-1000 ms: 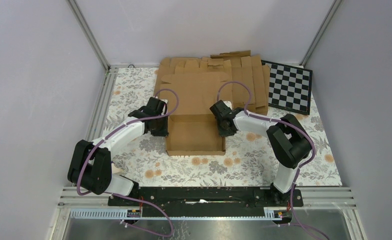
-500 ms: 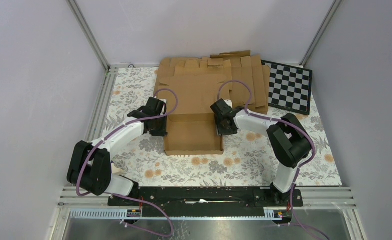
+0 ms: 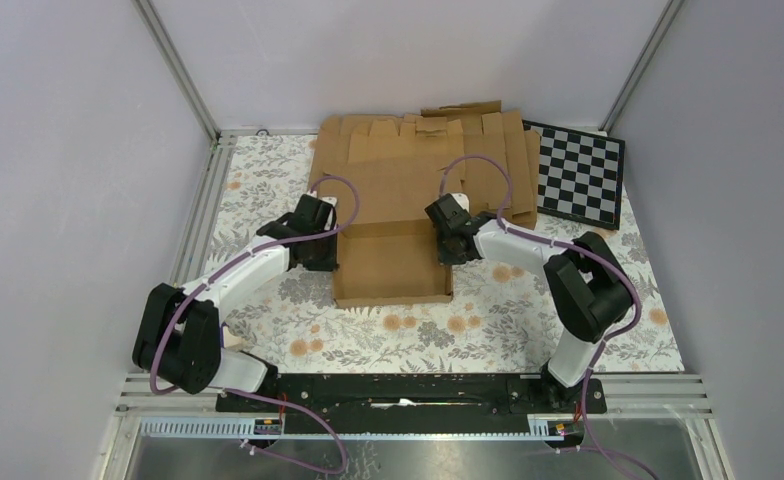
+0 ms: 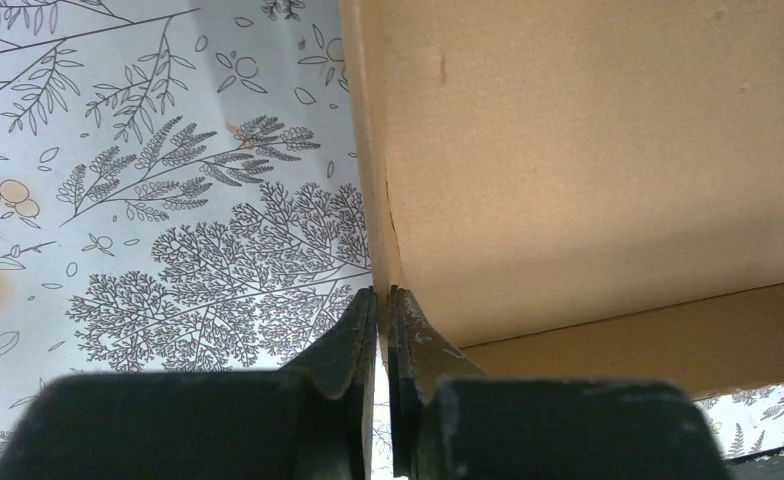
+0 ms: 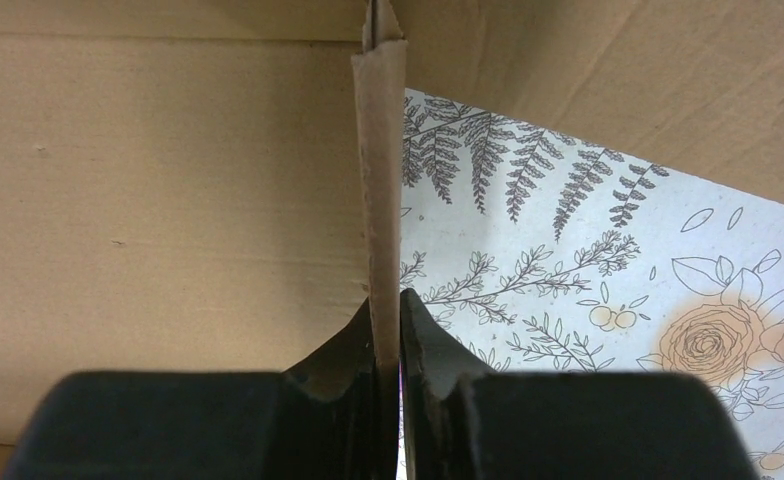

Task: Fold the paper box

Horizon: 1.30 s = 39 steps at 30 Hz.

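Top external: both grippers are at opposite side walls of the paper box (image 3: 393, 262), which sits mid-table on the floral mat (image 3: 268, 300).
Wrist views: the left gripper (image 4: 381, 300) has its fingers pressed together at the box's left wall. The right gripper (image 5: 386, 300) is clamped on the thin top edge of the right wall, seen edge-on. Judgement: the right grip holds the raised right wall upright and steadies the base while the far panel, lying flat toward the pile of blanks (image 3: 468, 140), awaits folding. The checkerboard (image 3: 580, 172) lies well apart, far right.
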Each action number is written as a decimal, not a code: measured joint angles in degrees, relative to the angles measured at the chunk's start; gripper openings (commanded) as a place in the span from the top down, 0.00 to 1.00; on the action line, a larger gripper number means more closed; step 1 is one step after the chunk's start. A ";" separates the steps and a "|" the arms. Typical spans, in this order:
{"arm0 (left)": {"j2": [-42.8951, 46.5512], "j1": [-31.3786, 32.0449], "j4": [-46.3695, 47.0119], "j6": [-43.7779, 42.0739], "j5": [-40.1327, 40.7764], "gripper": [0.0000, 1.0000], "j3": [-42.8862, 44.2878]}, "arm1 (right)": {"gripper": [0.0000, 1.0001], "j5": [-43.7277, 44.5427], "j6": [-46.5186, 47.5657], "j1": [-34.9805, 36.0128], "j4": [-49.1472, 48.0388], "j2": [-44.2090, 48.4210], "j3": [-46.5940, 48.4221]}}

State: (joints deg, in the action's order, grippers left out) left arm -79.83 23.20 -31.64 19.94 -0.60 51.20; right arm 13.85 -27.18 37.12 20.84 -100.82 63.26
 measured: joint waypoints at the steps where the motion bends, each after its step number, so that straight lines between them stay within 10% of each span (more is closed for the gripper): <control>1: 0.09 0.44 -0.09 0.07 0.22 0.79 0.00 | 0.86 -0.15 0.09 -0.09 -0.15 0.11 -0.20; 7: 3.48 1.86 -3.15 0.63 1.92 0.22 -0.02 | 0.87 -2.67 2.64 -1.25 -0.50 1.90 -2.03; 24: 11.85 -12.17 6.36 12.11 -10.91 0.19 -2.49 | 0.85 -15.65 9.16 -1.95 -5.49 16.63 -20.55; 29: 10.75 -14.03 12.26 16.26 -13.40 0.33 -6.12 | 0.85 -16.70 9.62 -1.95 -5.60 17.09 -21.20; 36: 8.41 -14.25 16.39 19.15 -14.60 1.00 -7.02 | 0.86 -18.03 9.64 -1.95 -6.25 17.09 -21.20; 39: 8.68 -14.08 17.40 19.52 -13.84 1.00 -7.69 | 0.87 -18.56 9.60 -1.92 -6.56 17.09 -21.18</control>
State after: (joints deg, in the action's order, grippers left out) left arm -71.16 9.13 -14.24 39.46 -14.44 43.51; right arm -4.71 -17.58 35.20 14.28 -83.72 42.09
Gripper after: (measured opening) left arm 0.020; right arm 0.144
